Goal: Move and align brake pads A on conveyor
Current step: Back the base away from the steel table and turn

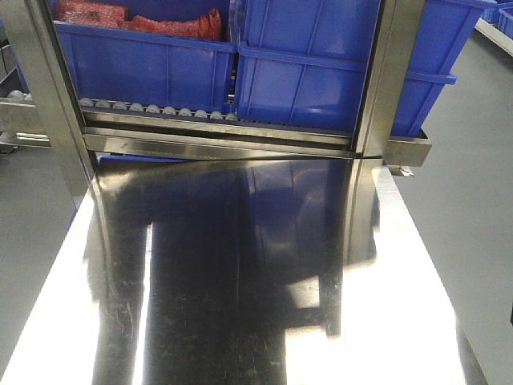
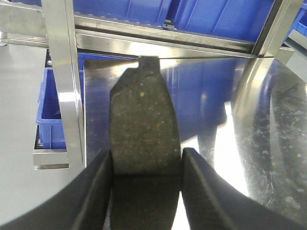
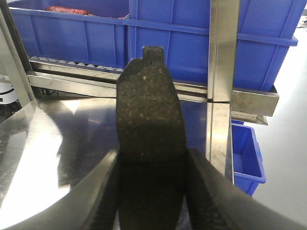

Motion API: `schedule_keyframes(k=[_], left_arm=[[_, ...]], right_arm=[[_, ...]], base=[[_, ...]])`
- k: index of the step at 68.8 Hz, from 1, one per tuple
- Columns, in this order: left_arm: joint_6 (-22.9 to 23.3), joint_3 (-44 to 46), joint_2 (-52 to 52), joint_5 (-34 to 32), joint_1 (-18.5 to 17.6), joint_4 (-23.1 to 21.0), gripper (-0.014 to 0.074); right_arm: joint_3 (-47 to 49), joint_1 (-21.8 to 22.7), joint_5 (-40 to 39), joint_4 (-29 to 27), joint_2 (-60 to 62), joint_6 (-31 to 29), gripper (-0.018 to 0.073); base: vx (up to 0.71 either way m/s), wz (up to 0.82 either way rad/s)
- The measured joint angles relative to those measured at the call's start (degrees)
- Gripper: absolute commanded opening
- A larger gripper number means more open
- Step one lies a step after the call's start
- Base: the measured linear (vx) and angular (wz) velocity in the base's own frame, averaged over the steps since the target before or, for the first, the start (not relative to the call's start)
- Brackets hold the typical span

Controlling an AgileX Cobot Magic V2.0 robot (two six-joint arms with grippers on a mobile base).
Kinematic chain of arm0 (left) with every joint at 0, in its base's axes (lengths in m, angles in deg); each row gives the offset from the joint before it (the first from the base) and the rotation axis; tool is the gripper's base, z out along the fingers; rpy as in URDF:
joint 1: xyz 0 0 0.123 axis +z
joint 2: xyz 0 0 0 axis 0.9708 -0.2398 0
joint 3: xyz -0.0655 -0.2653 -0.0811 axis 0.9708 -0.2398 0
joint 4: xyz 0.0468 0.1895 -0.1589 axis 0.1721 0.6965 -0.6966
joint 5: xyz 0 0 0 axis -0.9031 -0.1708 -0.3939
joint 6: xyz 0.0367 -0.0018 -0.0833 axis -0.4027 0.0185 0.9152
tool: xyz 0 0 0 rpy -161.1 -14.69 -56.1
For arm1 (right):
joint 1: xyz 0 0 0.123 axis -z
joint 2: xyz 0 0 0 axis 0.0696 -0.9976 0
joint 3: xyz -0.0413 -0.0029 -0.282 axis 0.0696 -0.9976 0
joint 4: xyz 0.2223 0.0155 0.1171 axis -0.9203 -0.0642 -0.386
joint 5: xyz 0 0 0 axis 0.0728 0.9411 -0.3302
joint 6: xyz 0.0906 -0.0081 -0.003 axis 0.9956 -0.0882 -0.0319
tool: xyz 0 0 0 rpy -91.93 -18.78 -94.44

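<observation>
In the left wrist view my left gripper (image 2: 146, 167) is shut on a brake pad (image 2: 144, 120), a dark grey-brown speckled oblong that sticks forward above the shiny steel tabletop (image 2: 249, 139). My right gripper (image 3: 152, 167) is likewise shut on a second brake pad (image 3: 151, 115), held out toward the rack. Each pad has a small tab at its far end. Black fingers (image 2: 96, 191) press both long sides. The conveyor is out of view. Neither gripper shows in the front view.
A steel rack (image 1: 240, 136) with a row of small rollers (image 1: 152, 108) crosses the far edge of the mirror-like tabletop (image 1: 240, 265). Blue bins (image 1: 313, 64) sit on it, one holding red items (image 1: 160, 20). Steel uprights (image 1: 393, 72) stand ahead. Another blue bin (image 3: 247, 153) sits low at right.
</observation>
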Motion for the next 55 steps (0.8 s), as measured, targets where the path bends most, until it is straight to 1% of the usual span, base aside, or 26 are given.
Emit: schedule_keyframes(k=[32,43,55], left_arm=[[0.0,0.0,0.0,0.0,0.0,0.0,-0.0006],[0.0,0.0,0.0,0.0,0.0,0.0,-0.0006],[0.0,0.0,0.0,0.0,0.0,0.0,-0.0006]], right_arm=[[0.0,0.0,0.1,0.0,0.0,0.0,-0.0007],[0.0,0.0,0.1,0.2,0.0,0.0,-0.0007],[0.0,0.0,0.1,0.2,0.0,0.0,-0.0007]], base=[[-0.01,0.05],[-0.07,0.32],[-0.13,0.54]])
